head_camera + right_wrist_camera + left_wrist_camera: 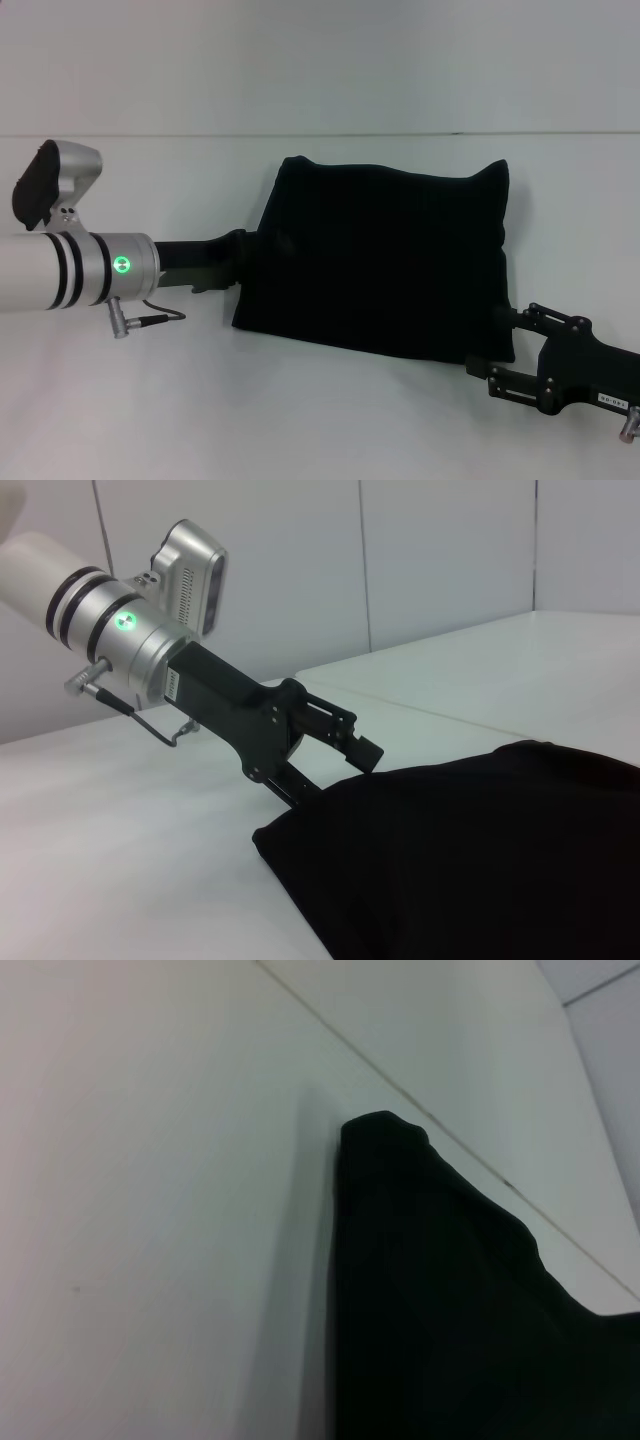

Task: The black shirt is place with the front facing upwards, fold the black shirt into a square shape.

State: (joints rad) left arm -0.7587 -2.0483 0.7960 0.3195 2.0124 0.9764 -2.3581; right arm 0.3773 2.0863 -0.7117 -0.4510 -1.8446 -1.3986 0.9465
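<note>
Black shirt (375,260) folded to a rough rectangle on a white tabletop (300,400), a robot hand at each side.

The soft, limp cloth will sag and crease; edges and corners look the best holds. The left hand (335,765) meets its left edge, one finger above the cloth and one at the tabletop; the right wrist view shows this. The right hand (490,355) sits at the near right corner, open and not gripping.

Black shirt (375,260), folded into a rough rectangle, lying flat on the white table, far corners peaked
</note>
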